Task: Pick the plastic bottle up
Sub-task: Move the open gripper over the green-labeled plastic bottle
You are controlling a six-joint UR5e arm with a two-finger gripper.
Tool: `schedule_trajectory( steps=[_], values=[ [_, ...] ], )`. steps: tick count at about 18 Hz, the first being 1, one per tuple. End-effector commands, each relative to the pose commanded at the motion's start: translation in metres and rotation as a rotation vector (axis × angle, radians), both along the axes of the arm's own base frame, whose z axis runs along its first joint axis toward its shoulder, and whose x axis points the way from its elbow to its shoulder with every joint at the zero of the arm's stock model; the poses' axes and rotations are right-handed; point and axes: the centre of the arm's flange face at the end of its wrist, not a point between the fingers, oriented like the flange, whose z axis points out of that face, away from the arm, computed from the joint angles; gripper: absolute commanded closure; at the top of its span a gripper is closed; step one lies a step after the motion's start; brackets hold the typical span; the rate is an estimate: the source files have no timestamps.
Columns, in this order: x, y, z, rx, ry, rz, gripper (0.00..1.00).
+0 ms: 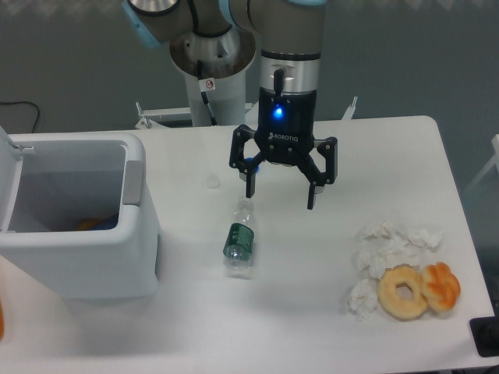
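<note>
The plastic bottle (239, 238) lies on its side on the white table (312, 312), clear with a dark green label band round its middle, its neck pointing away toward the arm. My gripper (281, 195) hangs above the table just behind and to the right of the bottle, fingers spread wide and empty. Its left fingertip (251, 189) is well above the height of the bottle's neck end, not touching it. A small blue cap (251, 163) shows partly behind the left finger.
A white open bin (78, 226) stands at the left with something orange inside. Crumpled white tissues (386, 253), a doughnut (403, 292) and an orange pastry (441, 285) lie at the front right. A faint clear ring (213, 181) lies near the bin.
</note>
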Motion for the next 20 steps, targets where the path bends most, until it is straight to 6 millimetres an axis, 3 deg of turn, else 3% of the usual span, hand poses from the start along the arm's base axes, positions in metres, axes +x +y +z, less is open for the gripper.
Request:
schedule_trajectory(
  steps=[10, 15, 20],
  values=[
    [0.001, -0.004, -0.015, -0.071, 0.020, 0.013, 0.00],
    [0.008, 0.000, -0.029, -0.070, -0.044, 0.087, 0.00],
    [0.002, 0.005, -0.056, -0.103, -0.077, 0.081, 0.00]
  ],
)
